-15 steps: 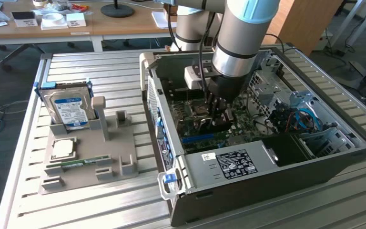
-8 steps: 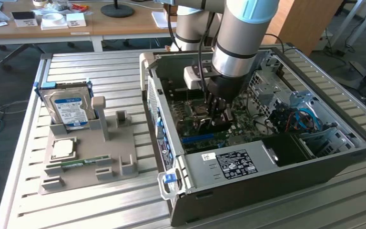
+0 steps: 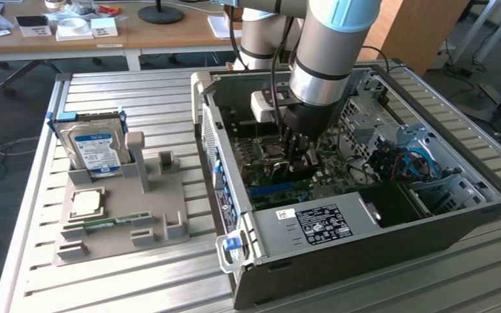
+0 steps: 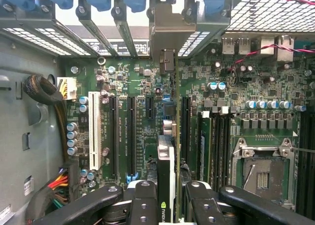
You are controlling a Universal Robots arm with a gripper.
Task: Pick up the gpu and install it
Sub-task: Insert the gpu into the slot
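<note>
- Wrist view: the gripper (image 4: pixel 170 205) has its fingers (image 4: pixel 142 203) partly closed, clamped on the two faces of the gpu (image 4: pixel 166 161). The card is seen edge-on, standing between them.
- The gpu runs straight out ahead of the fingers over the motherboard (image 4: pixel 246 87), and its grey end bracket (image 4: pixel 172 30) sits at the far end, against the rear wall of the computer case (image 3: pixel 346 254).
- To one side of the fingers lie two long black slots (image 4: pixel 132 136) and a white slot (image 4: pixel 93 136). To the other side are the memory sockets (image 4: pixel 216 146) and the open CPU socket (image 4: pixel 261 173).
- The slot directly under the card is hidden by it, so I cannot tell whether the edge connector is seated or just above the slot.
- Exterior view: the gripper (image 3: pixel 299 140) is down inside the case with the arm roughly vertical over the board.
- The step in hand appears to be seating the card. To do it well:
  - The card should stay square to the board and parallel to the neighbouring slots.
  - The bracket tongue should enter the rear opening rather than catch on the case wall.
  - The push should go straight down and evenly along the card's length, since a tilted card could jam at one end or stress the board.
</note>
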